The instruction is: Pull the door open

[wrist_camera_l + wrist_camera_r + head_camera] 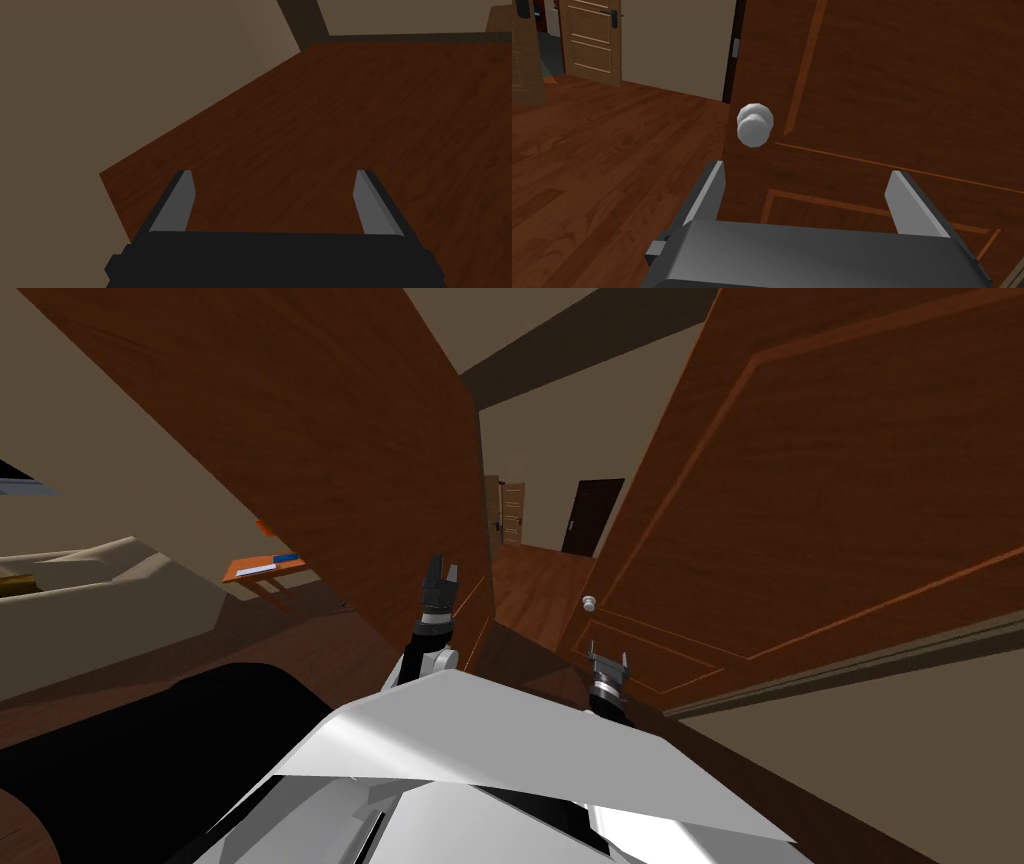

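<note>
A dark brown panelled door (800, 488) stands ajar on my right, its round white knob (589, 603) near the free edge. In the right wrist view the knob (755, 125) sits just beyond and a little to one side of my open right gripper (807, 170), apart from both fingers, with the door (902, 90) face behind. From the head view, the right gripper (608, 663) hangs just below the knob. My left gripper (440, 578) is raised beside a second brown wooden panel (330, 448); it stands open (273, 172) and holds nothing, facing that wood (350, 125).
Between the two brown panels a gap opens onto a wood-floored hallway (535, 578) with a light door (513, 513) and a dark door (590, 516) at its end. A small orange table (262, 568) and a beige sofa (100, 588) stand at left.
</note>
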